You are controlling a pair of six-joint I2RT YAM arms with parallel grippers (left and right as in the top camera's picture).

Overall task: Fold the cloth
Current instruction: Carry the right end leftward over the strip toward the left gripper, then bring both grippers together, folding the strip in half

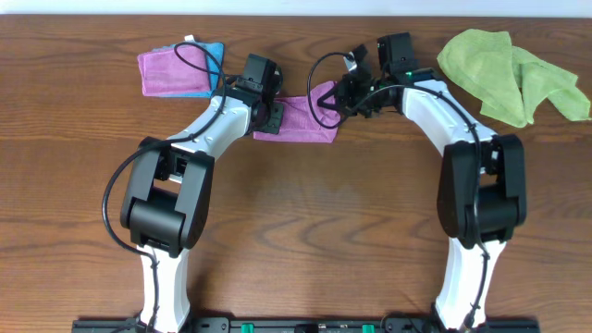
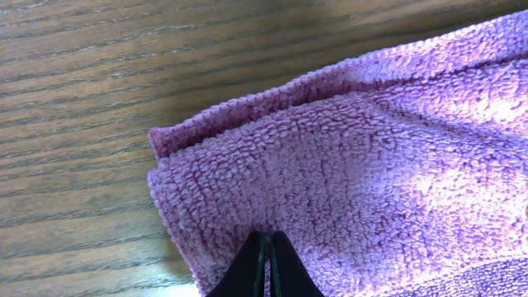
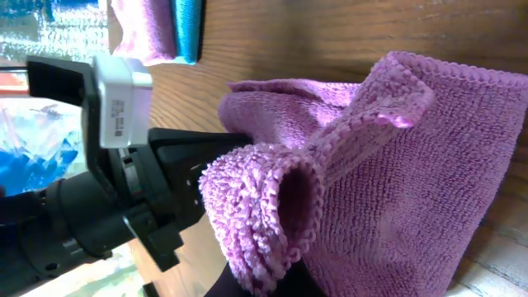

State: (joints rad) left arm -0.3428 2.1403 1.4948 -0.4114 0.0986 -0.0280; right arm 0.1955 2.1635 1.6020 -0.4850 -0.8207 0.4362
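The purple cloth (image 1: 301, 120) lies at the middle back of the table, partly doubled over. My left gripper (image 1: 270, 116) is at its left edge. In the left wrist view the two fingers (image 2: 268, 256) are pressed together on a folded edge of the cloth (image 2: 371, 165). My right gripper (image 1: 333, 100) holds the right corner, raised off the table. In the right wrist view the cloth (image 3: 396, 165) curls over the dark fingers (image 3: 272, 285) and hides most of them.
A flat purple cloth (image 1: 171, 74) on a blue one (image 1: 211, 51) lies at the back left. A crumpled lime-green cloth (image 1: 509, 69) sits at the back right. The left arm's wrist and camera (image 3: 124, 107) show close to the right gripper.
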